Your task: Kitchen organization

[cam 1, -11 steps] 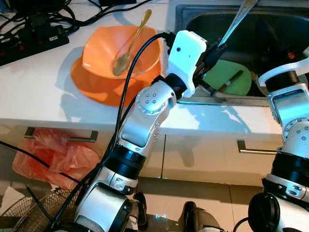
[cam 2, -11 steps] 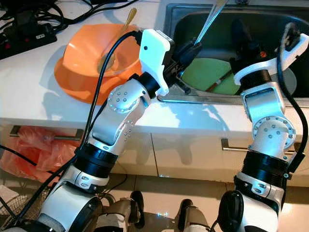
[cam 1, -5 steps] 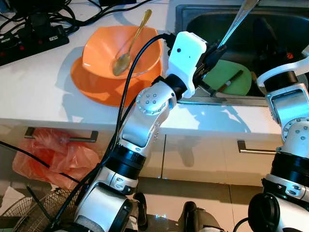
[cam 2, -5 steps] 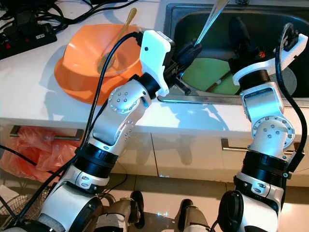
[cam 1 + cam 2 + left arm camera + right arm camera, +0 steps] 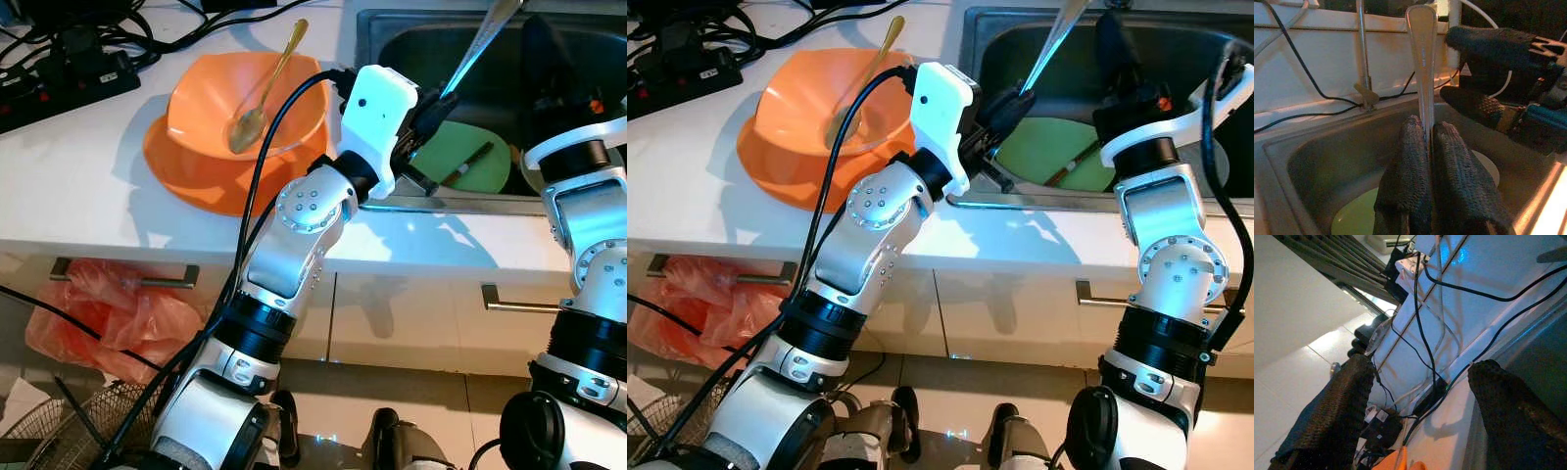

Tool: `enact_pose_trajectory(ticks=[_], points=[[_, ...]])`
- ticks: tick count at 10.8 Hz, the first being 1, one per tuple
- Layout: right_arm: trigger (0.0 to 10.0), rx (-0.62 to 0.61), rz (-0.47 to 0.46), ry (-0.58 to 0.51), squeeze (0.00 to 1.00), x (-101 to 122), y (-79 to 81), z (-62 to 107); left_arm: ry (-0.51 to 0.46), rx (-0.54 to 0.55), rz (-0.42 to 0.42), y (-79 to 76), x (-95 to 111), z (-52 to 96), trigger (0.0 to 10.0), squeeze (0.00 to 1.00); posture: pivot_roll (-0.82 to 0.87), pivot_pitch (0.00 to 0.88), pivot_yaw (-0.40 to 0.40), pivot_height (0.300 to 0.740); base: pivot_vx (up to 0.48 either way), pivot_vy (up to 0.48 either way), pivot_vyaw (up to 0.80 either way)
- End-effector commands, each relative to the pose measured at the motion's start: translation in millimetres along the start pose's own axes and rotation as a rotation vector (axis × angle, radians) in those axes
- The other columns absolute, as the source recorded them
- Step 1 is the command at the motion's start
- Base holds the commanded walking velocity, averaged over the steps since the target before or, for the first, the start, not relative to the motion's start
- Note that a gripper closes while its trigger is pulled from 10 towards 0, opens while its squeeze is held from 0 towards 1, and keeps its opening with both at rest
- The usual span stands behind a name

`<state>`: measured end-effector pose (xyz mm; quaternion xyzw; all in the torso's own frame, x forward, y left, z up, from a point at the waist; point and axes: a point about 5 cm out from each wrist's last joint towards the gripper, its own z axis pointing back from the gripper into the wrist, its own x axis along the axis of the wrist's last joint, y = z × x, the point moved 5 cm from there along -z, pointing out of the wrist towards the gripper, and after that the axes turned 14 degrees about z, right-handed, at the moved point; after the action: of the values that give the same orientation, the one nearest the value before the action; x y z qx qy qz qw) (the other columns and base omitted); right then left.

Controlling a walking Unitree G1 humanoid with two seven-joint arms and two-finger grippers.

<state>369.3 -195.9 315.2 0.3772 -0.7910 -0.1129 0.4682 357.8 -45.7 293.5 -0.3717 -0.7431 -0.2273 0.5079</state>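
Note:
My left gripper [image 5: 429, 104] hovers over the near left rim of the sink [image 5: 382, 44], shut on the handle of a silver utensil [image 5: 482, 37] that slants up and to the right. In the left wrist view the utensil [image 5: 1421, 58] stands straight up between the closed fingers [image 5: 1405, 166]. My right gripper [image 5: 1117, 49] is raised over the sink's right side, open and empty, its fingers [image 5: 1342, 406] spread wide. A green plate [image 5: 485, 147] with a dark stick [image 5: 468, 164] on it lies in the sink. On the counter sits an orange bowl [image 5: 211, 98] holding a gold spoon [image 5: 263, 86], on an orange plate [image 5: 181, 166].
A black power strip [image 5: 69, 78] and cables lie at the counter's back left. A red plastic bag [image 5: 108, 308] hangs from a drawer handle below. A fan grille [image 5: 59, 431] stands on the floor at the left. Another handle [image 5: 514, 304] is under the sink.
My right gripper has risen a little over the sink. The left arm and its utensil have stayed put.

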Motion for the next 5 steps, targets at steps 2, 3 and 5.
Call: enact_pose_trajectory(ticks=[2,3,5], points=[[10.0,0.079,-0.019,-0.055,0.0,12,14.6,1.6,0.002,-0.008,0.018,-6.3,-2,-3.9,10.0,0.0,0.03,0.232,0.036,0.74,0.0,0.0,0.0],[10.0,0.158,-0.019,-0.069,0.0,14,28.8,3.8,0.009,-0.014,0.018,-7.1,-3,-3.9,10.0,0.0,0.04,0.233,0.036,0.74,0.0,0.0,0.0],[10.0,0.223,-0.022,-0.038,0.0,7,41.0,6.0,0.012,-0.02,0.015,-7.9,-3,-4.4,10.0,0.0,0.03,0.233,0.036,0.74,0.0,0.0,0.0]])
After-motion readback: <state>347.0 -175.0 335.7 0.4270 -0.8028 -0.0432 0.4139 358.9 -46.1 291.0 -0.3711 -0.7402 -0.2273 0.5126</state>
